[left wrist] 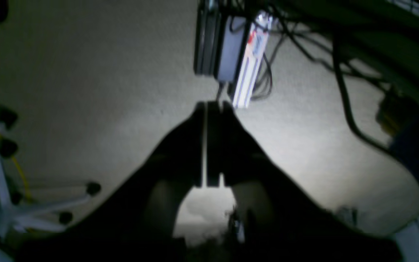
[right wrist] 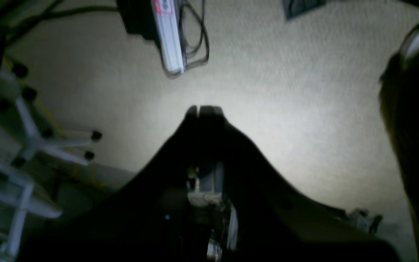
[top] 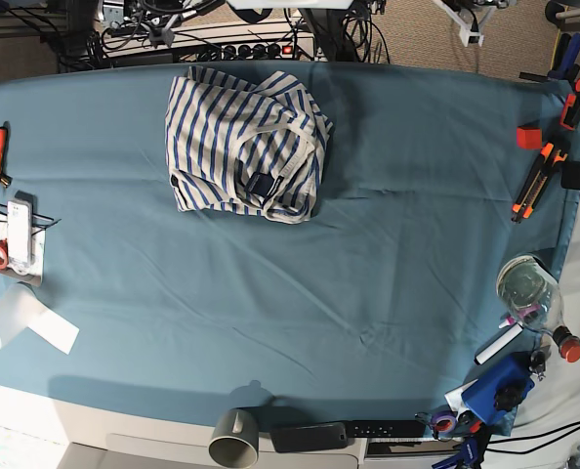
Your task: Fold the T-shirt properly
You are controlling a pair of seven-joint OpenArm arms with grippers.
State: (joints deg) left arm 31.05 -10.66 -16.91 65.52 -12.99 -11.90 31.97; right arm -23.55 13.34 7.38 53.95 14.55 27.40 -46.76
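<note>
We see the T-shirt (top: 246, 145) lying crumpled on the teal cloth (top: 388, 244), at the far side and left of the middle in the base view. It is bunched into a rough heap, with the dark label (top: 261, 184) showing near its front edge. We judge it light, soft and floppy, so it will sag and slide on the cloth; we would take it at the shoulders or at the hem corners, but these are buried in the folds and hard to find.

Both grippers appear at the far edge of the base view. The left gripper (left wrist: 211, 105) has its jaws almost together with only a thin slit between, holding nothing. The right gripper (right wrist: 204, 108) is closed and empty. Both wrist views are dark and blurred and show only the carpet (right wrist: 286, 91) and cables, not the shirt
</note>
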